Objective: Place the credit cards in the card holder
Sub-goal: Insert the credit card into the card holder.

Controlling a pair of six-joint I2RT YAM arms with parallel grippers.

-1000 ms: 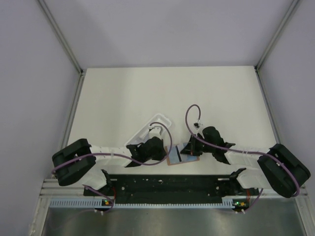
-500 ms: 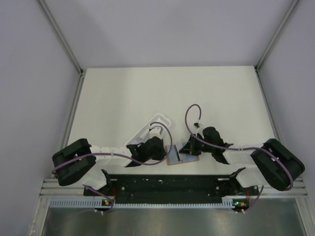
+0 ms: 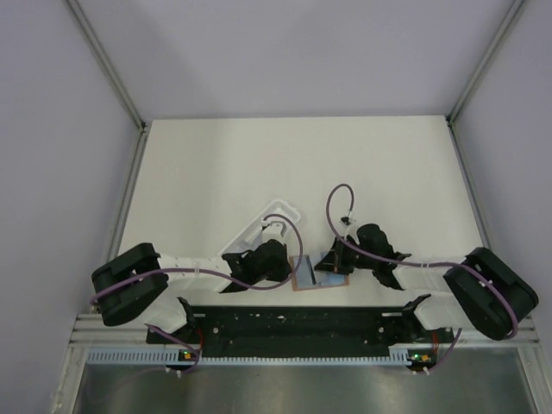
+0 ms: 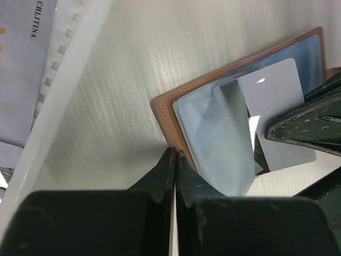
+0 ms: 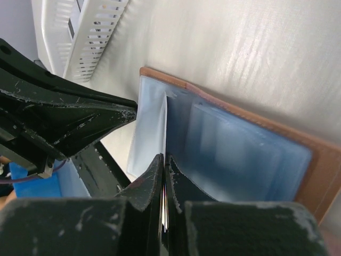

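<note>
The card holder lies open near the table's front edge, orange-brown outside and pale blue inside. My right gripper is shut on a thin credit card, seen edge-on, whose far end reaches the holder's inner pockets. In the left wrist view that grey card lies over the blue lining, beside a raised clear pocket flap. My left gripper is shut with nothing in it, its tips touching the holder's brown left edge. From above, both grippers flank the holder.
A long white plastic tray lies just behind the left gripper, with more cards in it. Its perforated rim shows beyond the left arm's fingers. The black base rail runs close in front of the holder.
The right arm has shifted slightly, its elbow drawing in and the gripper with the card edging left over the holder. The left arm has stayed still.
</note>
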